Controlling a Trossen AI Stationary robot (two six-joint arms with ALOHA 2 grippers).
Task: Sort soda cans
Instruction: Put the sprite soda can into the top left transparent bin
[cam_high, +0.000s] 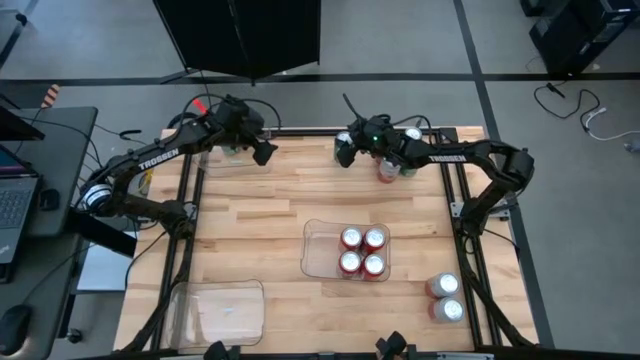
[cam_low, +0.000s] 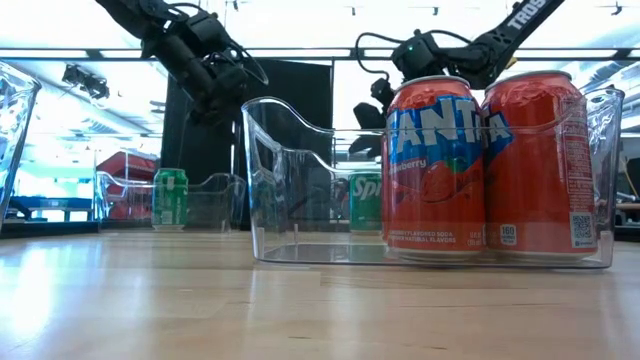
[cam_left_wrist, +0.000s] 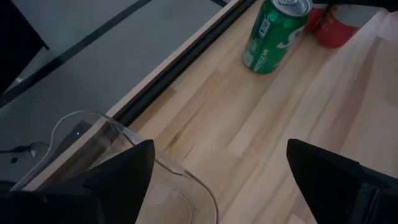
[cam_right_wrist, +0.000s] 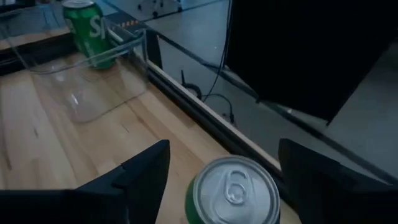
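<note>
My right gripper (cam_right_wrist: 224, 149) stands open at the table's far edge, its fingers still above an upright green soda can (cam_right_wrist: 233, 193) with a silver top. A gap shows above the can. My left gripper (cam_left_wrist: 221, 146) hangs open and empty above the rim of the far-left clear tray (cam_left_wrist: 93, 134). One green can (cam_right_wrist: 87, 31) stands inside that tray (cam_right_wrist: 93, 81). Four red cans (cam_high: 362, 251) stand in the middle tray (cam_high: 312, 250). A red can (cam_high: 386, 171) and another green can (cam_high: 409, 166) stand beside my right gripper (cam_high: 345, 148).
An empty clear tray (cam_high: 220, 310) lies at the near left corner. Two more cans (cam_high: 445, 298) stand at the near right edge. A dark rail (cam_right_wrist: 205, 118) runs along the far edge. Bare wood lies between the trays.
</note>
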